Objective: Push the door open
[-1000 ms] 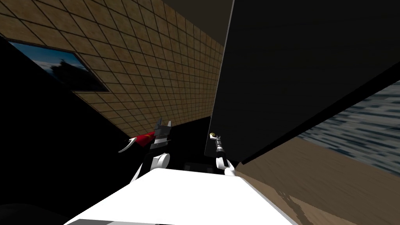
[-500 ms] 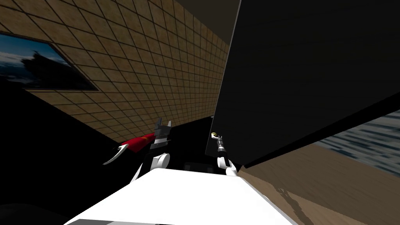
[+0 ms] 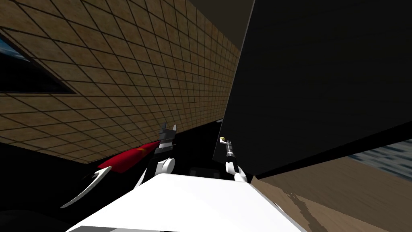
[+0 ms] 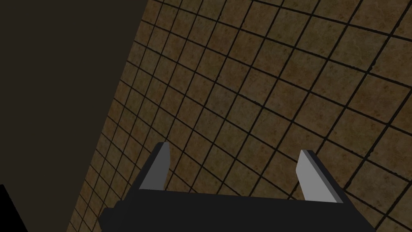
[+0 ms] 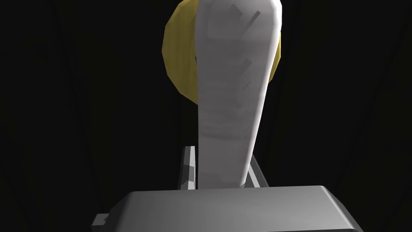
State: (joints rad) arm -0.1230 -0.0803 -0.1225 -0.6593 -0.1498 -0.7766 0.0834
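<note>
The door (image 3: 322, 80) is a large dark panel on the right of the head view, standing ajar. Its handle (image 5: 233, 92) is a light grey lever on a yellow round plate (image 5: 177, 68). My right gripper (image 5: 220, 161) is shut on the lever, its two fingers pressing the lever's sides near its lower end. In the head view the right gripper (image 3: 222, 140) sits at the door's near edge, low down. My left gripper (image 3: 168, 129) is raised in front of the tiled wall (image 4: 281, 88), open with nothing between its fingers (image 4: 159, 167).
A brown tiled wall (image 3: 132, 72) runs along the left past the door's edge, with a dark window (image 3: 24, 76) at the far left. A red thing (image 3: 128, 158) with a white curved end (image 3: 86, 187) lies low on the left. A wooden floor (image 3: 342, 197) shows at the right.
The door's free edge has swung to the right, uncovering more tiled wall. My view has turned: the window has slid left and the red thing has grown nearer. Both grippers keep their hold and pose.
</note>
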